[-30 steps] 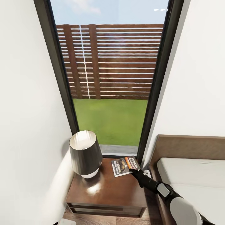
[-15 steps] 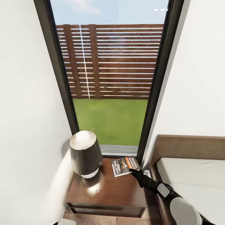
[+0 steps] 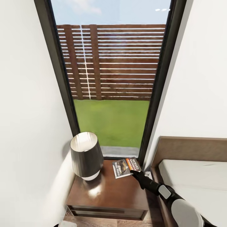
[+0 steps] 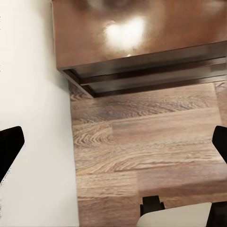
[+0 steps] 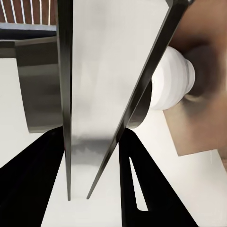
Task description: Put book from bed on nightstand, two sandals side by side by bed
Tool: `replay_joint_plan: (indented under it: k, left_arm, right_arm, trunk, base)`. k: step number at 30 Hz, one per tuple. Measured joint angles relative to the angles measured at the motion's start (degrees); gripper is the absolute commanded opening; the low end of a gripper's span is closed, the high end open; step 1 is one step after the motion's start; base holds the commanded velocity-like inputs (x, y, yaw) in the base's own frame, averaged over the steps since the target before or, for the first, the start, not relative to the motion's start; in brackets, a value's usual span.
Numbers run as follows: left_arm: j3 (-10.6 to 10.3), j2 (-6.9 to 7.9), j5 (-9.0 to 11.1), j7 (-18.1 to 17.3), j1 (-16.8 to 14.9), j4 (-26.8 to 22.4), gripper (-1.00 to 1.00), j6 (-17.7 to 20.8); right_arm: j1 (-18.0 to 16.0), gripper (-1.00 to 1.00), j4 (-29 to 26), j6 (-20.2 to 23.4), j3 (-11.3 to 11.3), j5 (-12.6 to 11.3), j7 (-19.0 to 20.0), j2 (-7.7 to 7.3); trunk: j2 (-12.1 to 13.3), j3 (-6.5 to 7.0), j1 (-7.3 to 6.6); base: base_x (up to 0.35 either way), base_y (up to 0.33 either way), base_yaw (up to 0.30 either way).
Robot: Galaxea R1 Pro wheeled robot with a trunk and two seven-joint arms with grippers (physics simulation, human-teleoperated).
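Note:
The book (image 3: pixel 125 167), dark with an orange band and white lettering, is held in the air near the glossy nightstand (image 3: pixel 107 194). My right gripper (image 3: pixel 136 171) reaches in from the bed side and is shut on the book's near edge. In the right wrist view the book (image 5: pixel 92 85) shows edge-on as a pale slab between the two black fingers (image 5: pixel 33 184) of the right gripper (image 5: pixel 90 135). My left gripper (image 4: pixel 113 144) hangs open over the plank floor (image 4: pixel 142 142) in front of the nightstand (image 4: pixel 142 38). The sandals are out of view.
A dark-shaded lamp (image 3: pixel 85 154) with a white base stands on the nightstand's left half, close to the book. The bed (image 3: pixel 192 179) and its brown headboard (image 3: pixel 189 148) border the nightstand on the right. A white wall (image 3: pixel 28 126) lies left, and a tall window (image 3: pixel 110 78) behind.

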Motion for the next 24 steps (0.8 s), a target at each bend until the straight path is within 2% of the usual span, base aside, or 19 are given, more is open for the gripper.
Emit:
replay_joint_plan:
  k: [8,24]
  left_arm:
    - [-0.02,0.00,0.00,-0.01,0.01,0.00,1.00,0.00]
    - [-0.03,0.00,0.00,-0.02,0.00,0.00,1.00,0.00]
  right_arm:
    - [0.00,-1.00,0.00,-0.06,-0.01,0.00,0.00,0.07]
    - [0.00,-1.00,-0.01,-0.14,-0.01,0.00,-0.01,0.10]
  trunk:
    - [0.00,0.00,0.01]
    - [0.01,0.00,0.01]
  base:
    - [0.116,0.062,0.000]
    - [0.016,0.007,0.000]
